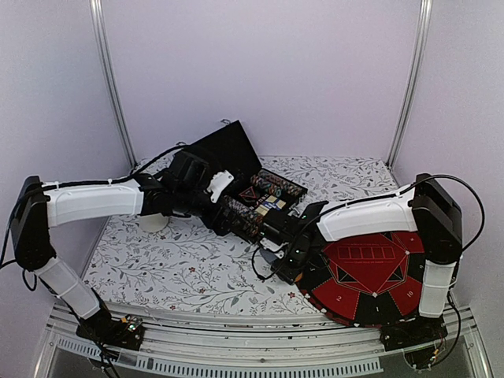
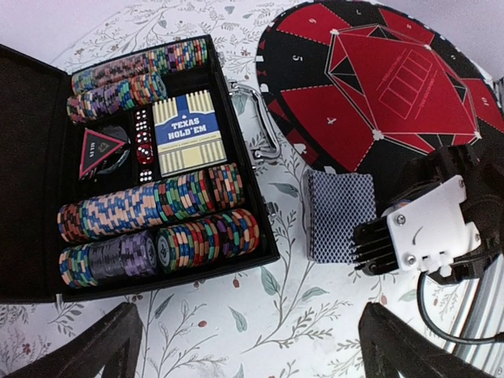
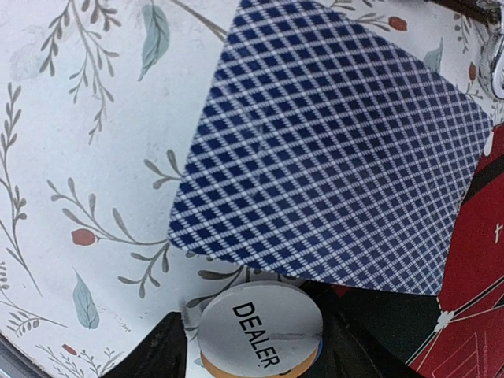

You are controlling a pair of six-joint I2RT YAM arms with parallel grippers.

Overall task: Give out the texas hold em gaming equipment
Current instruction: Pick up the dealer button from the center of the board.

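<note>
My right end effector (image 3: 256, 350) grips the DEALER button stack (image 3: 260, 331) | card deck (image 3: 331, 150) just at its 12 o'clock | risk: lower discs slipping loose, or my fingers (image 3: 157, 354) dragging the deck.

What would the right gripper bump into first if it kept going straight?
Probably the blue diamond-backed card deck, just past the white round DEALER disc between the fingers of the right gripper; depth is unclear.

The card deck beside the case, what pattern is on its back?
The deck: blue-and-white diamond lattice, clearest in right wrist view.
</note>
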